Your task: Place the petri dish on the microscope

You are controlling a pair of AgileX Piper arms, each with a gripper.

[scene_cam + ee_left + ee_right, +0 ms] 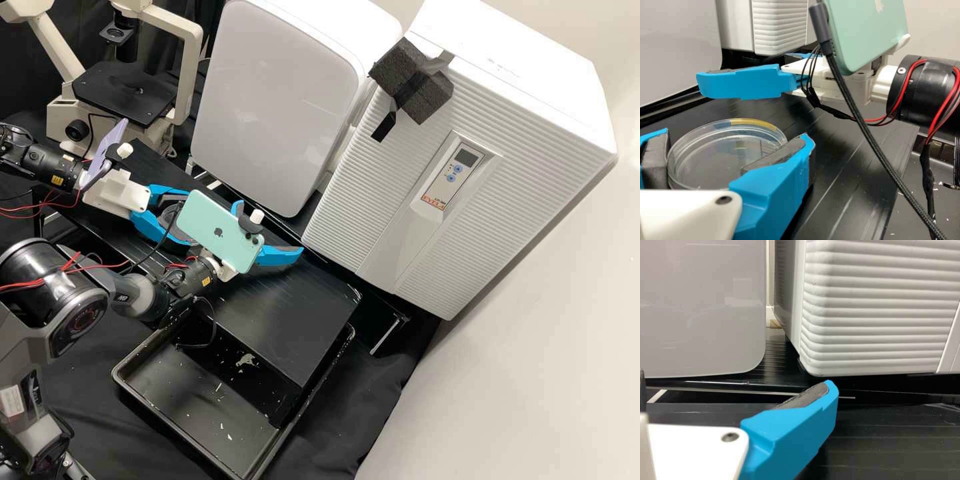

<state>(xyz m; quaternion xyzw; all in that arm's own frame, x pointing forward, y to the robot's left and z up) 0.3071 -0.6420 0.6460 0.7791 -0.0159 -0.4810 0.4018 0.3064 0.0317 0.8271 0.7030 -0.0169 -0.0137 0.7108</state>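
There's one petri dish (715,157), lying between the two blue fingers of the left gripper (180,219), which is clamped on it over the black bench (287,313). The right gripper (270,228), just beside, has its two fingers apart. I count two phones, one green (220,230), one purple (107,152), one on each arm. Past them stand one microscope (125,99), its stage bare of the dish, and two white cabinets (280,93); one black tray (130,388) sits nearer.
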